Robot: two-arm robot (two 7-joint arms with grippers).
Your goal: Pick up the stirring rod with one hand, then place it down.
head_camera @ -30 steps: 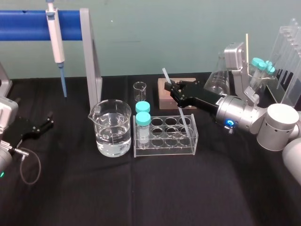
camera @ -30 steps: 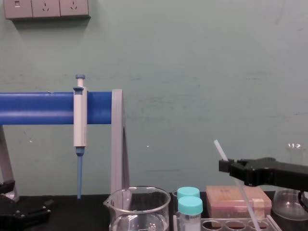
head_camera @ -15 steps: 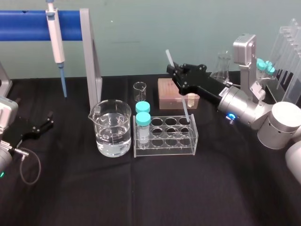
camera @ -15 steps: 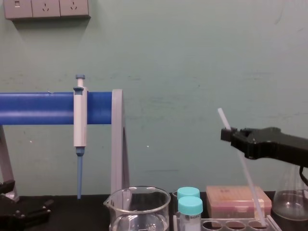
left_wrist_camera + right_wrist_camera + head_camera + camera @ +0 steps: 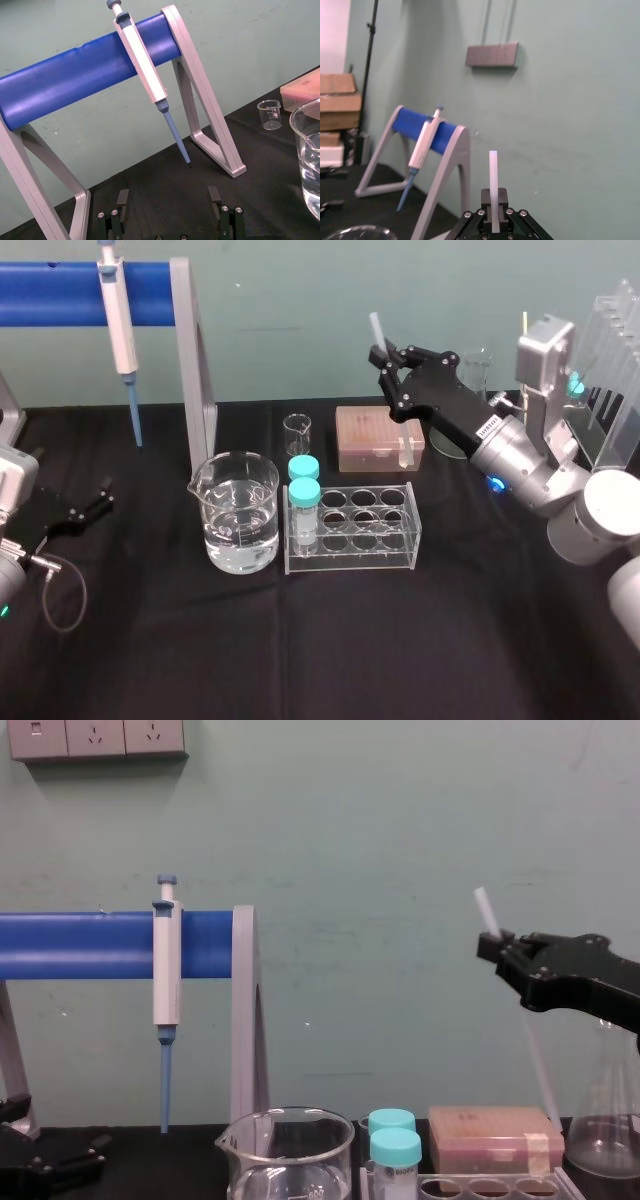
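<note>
The stirring rod (image 5: 540,1070), thin and translucent white, hangs tilted in the air above the brown box, its lower end clear of the tube rack. My right gripper (image 5: 505,948) is shut on its upper part, and a short length sticks out above the fingers (image 5: 377,330). In the right wrist view the rod (image 5: 493,175) stands straight up from between the closed black fingers of the right gripper (image 5: 494,215). My left gripper (image 5: 85,508) rests low at the table's left side, and its fingers (image 5: 215,197) are spread open with nothing between them.
A beaker of water (image 5: 238,515) and a clear tube rack (image 5: 398,535) with two teal-capped tubes sit mid-table. Behind them are a small beaker (image 5: 297,432), a brown box (image 5: 375,437) and a flask (image 5: 600,1130). A pipette (image 5: 120,310) hangs on the blue stand at the left.
My right gripper has risen and moved back to the right, lifting the rod's lower end out of the tube rack. The left arm has not moved.
</note>
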